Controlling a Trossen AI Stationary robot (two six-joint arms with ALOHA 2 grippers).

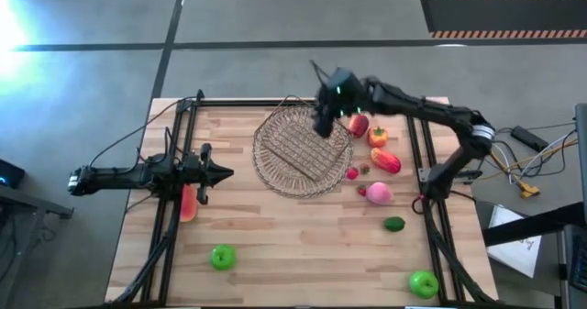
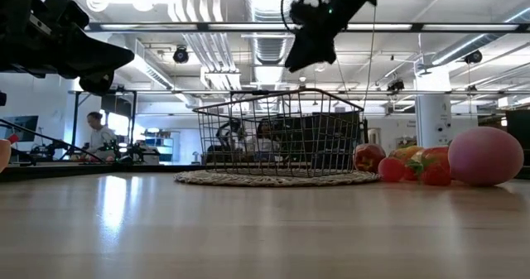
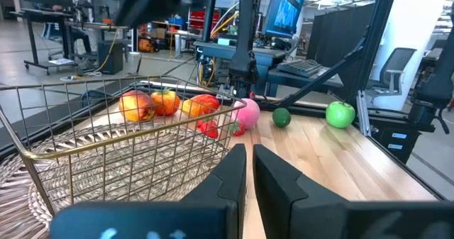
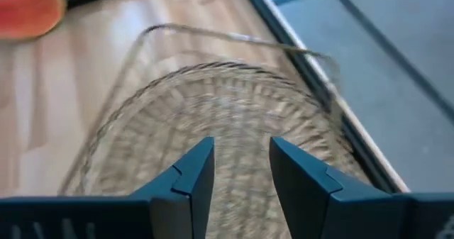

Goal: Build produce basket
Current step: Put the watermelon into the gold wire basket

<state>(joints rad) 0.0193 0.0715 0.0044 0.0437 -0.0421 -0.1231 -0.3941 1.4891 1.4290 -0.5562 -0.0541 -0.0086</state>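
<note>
In the high view the basket sits on a round woven tray at upper centre of the bench, and nothing lies inside it. The right gripper hangs over the basket's upper right corner; in the right wrist view its fingers stand a little apart with nothing between them, the tray below. The left gripper waits at centre left, level with the tray's left edge; its fingers are almost together and hold nothing. Most produce lies right of the basket: a red apple, an orange piece, a salmon-red piece, a pink piece and a dark green piece. One green apple sits at lower left, another at lower right, and a salmon slice lies under the left arm.
</note>
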